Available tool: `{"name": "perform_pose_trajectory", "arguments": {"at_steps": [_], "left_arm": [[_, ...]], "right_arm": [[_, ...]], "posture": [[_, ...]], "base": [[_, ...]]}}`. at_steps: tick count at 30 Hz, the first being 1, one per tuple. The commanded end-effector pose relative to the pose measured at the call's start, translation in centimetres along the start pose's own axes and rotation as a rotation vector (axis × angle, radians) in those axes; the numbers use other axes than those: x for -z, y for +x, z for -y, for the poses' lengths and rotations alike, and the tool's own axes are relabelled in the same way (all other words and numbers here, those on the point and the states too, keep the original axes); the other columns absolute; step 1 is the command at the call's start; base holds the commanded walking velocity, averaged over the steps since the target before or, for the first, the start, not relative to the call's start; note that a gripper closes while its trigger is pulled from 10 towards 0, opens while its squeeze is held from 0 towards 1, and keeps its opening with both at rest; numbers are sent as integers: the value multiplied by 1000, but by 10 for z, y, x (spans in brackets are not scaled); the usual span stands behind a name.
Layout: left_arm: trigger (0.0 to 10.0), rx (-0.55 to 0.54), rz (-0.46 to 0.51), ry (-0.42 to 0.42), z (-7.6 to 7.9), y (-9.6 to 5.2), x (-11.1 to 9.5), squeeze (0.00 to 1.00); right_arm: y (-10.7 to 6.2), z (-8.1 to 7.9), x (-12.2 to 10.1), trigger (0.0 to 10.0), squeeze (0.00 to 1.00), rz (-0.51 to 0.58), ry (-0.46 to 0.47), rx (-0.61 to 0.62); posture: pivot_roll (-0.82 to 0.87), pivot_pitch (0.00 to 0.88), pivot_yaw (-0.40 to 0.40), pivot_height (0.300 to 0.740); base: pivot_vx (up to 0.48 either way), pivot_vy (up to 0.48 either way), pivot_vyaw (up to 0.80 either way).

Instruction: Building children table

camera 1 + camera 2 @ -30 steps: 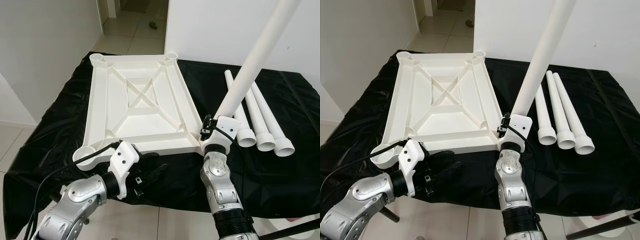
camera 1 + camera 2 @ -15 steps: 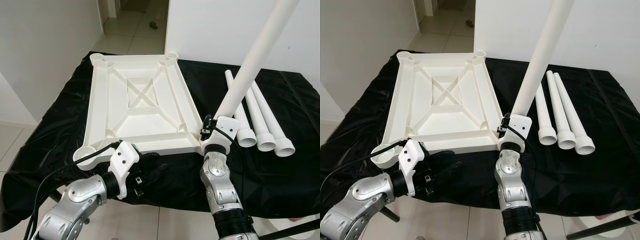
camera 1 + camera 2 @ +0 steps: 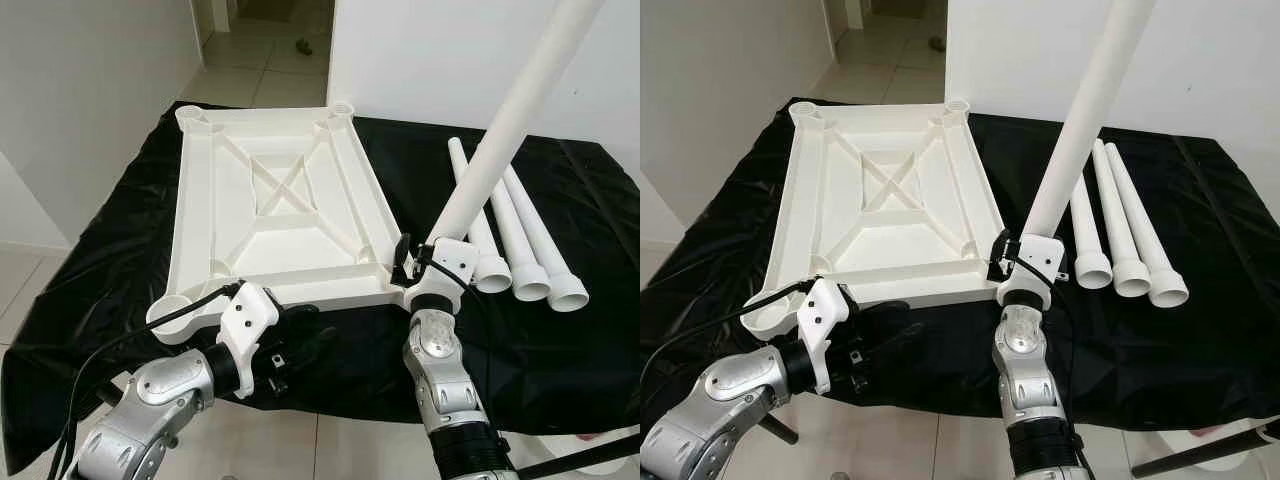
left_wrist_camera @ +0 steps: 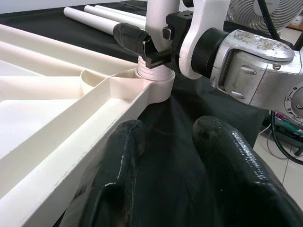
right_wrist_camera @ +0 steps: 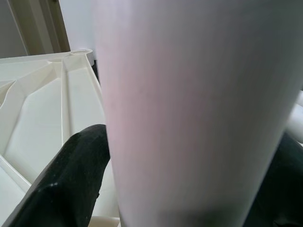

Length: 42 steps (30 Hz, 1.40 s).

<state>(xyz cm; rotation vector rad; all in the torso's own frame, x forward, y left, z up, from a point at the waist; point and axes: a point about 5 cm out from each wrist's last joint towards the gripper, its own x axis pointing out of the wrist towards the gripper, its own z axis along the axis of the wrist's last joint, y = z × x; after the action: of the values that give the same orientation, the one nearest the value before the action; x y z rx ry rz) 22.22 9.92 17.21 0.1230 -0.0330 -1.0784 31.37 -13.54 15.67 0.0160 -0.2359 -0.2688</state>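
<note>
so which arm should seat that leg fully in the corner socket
Right. The right gripper is open around the upright leg, already at the tabletop's near corner socket; the left gripper sits open by the edge.

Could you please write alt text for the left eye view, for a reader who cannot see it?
The right end effector is open around a white table leg standing in the near right corner socket of an upside-down white tabletop on a black cloth. Three more legs lie to the right; the left end effector hovers at the near edge.

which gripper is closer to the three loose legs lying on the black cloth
Right. The right gripper, open around the upright leg, stands beside the loose legs; the left gripper sits across the tabletop's near edge.
</note>
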Motion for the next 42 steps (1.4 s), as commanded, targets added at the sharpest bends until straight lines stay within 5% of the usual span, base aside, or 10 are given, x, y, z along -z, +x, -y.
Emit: {"name": "perform_pose_trajectory", "arguments": {"at_steps": [1, 2, 4, 25, 26, 27, 29, 31, 32, 42], "left_arm": [[10000, 13, -10, -3, 2, 0, 0, 0], [10000, 12, -10, -2, 2, 0, 0, 0], [10000, 12, -10, -1, 2, 0, 0, 0], [10000, 34, 0, 11, 2, 4, -3, 0], [10000, 32, 0, 13, 2, 4, -3, 0], [10000, 32, 0, 13, 2, 4, -3, 0], [10000, 29, 1, 14, 1, 4, -4, 0], [10000, 27, 1, 15, 1, 4, -4, 0], [10000, 25, 2, 17, 1, 4, -4, 0], [10000, 13, 7, 18, 0, 4, -5, 0]], "right_arm": [[-4, 4, 14, 10000, 1000, -71, 4, -13], [-3, 2, 11, 10000, 94, -59, 25, -60], [-3, 0, 9, 10000, 0, -48, 44, -110], [8, 30, 1, 10000, 0, -59, -27, -837], [10, 31, 1, 6157, 0, -65, -32, -864], [10, 31, 1, 6157, 0, -65, -32, -864], [12, 33, 0, 2627, 0, -70, -46, -909], [14, 35, 0, 2000, 0, -73, -53, -931], [15, 37, -1, 0, 0, -78, -58, -948], [17, 42, 1, 980, 0, -116, -77, -929]], "posture": [[107, 119, 3, 740], [107, 118, 1, 740], [106, 117, 1, 740], [98, 122, -3, 740], [99, 121, -4, 740], [99, 121, -4, 740], [101, 120, -7, 740], [101, 120, -7, 740], [103, 120, -10, 740], [100, 121, -16, 740]], "base": [[0, 0, 0], [0, 0, 0], [0, 0, 0], [0, 0, 0], [0, 0, 0], [0, 0, 0], [0, 0, 0], [0, 0, 0], [0, 0, 0], [0, 0, 0]]}}
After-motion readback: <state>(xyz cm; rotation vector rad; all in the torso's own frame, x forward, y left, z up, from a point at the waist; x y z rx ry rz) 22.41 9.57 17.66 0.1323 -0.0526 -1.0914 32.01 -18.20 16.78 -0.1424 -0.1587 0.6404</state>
